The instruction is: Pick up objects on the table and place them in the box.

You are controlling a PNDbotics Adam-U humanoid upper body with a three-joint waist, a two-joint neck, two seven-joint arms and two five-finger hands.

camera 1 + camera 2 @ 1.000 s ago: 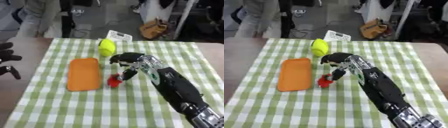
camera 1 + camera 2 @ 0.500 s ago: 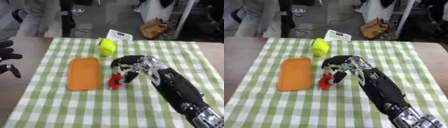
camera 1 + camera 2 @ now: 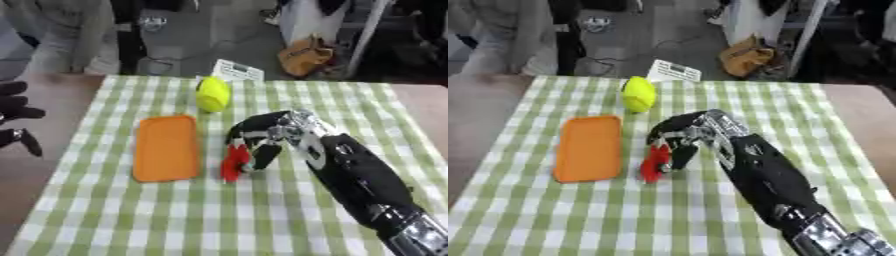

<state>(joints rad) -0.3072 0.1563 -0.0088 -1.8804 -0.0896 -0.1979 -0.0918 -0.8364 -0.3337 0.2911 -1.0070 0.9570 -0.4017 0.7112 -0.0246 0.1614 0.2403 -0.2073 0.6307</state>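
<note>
Fingers (image 3: 262,155) of the right hand (image 3: 278,134) curl down around a small red object (image 3: 234,162) mid-tabletop; it could slip sideways if pinched off-centre. An orange tray (image 3: 166,148) lies just beside it, a yellow-green object (image 3: 212,94) near the far edge (left hand (image 3: 17,117) idles, fingers relaxed, at the left edge).

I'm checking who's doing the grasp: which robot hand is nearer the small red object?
Right. The right robot hand is right at the red object, fingers curled down onto it. The left robot hand sits off the cloth's left edge, beyond the orange tray.
</note>
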